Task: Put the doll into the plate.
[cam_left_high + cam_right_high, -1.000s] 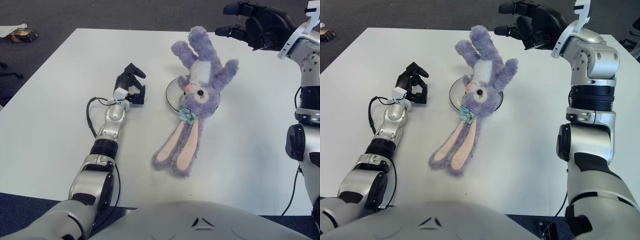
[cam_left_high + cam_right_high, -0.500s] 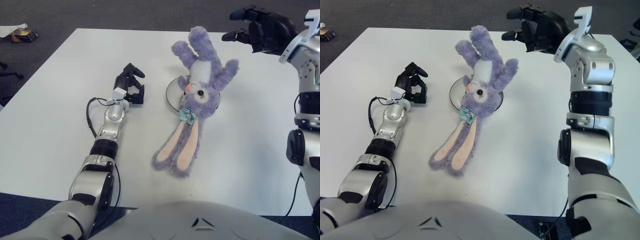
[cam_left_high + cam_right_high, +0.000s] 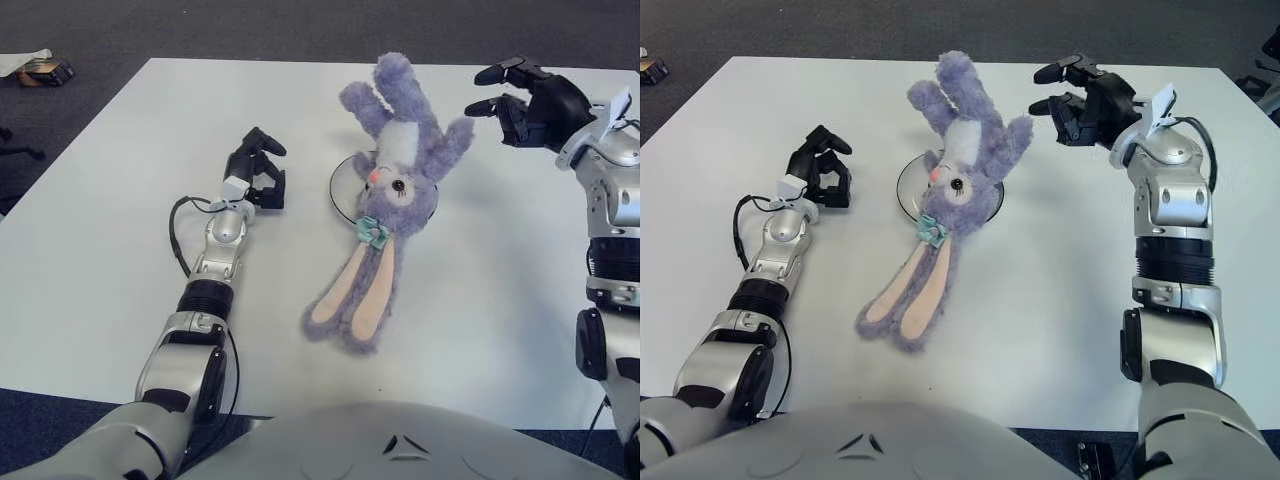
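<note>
My left hand (image 3: 262, 168) sits on the table (image 3: 90, 230) to the left of the plate (image 3: 343, 187), fingers curled in on themselves and holding nothing; it has not moved over the last second.

The plate is my landmark. The doll (image 3: 387, 190), a purple rabbit, lies face up across it: head and chest cover most of the dish, so only the left rim shows. Its legs point away past the far edge, and its long ears trail toward me onto bare table. It has not shifted over that second either.

To the right of the plate and slightly beyond it, my right hand (image 3: 524, 97) has changed. A second ago it was high and far back; now it has dropped and moved a little to the right, close to the doll's outstretched arm but not touching. Its fingers are spread apart, empty.

I judge the doll is already on the plate, with that hand coming down.
</note>
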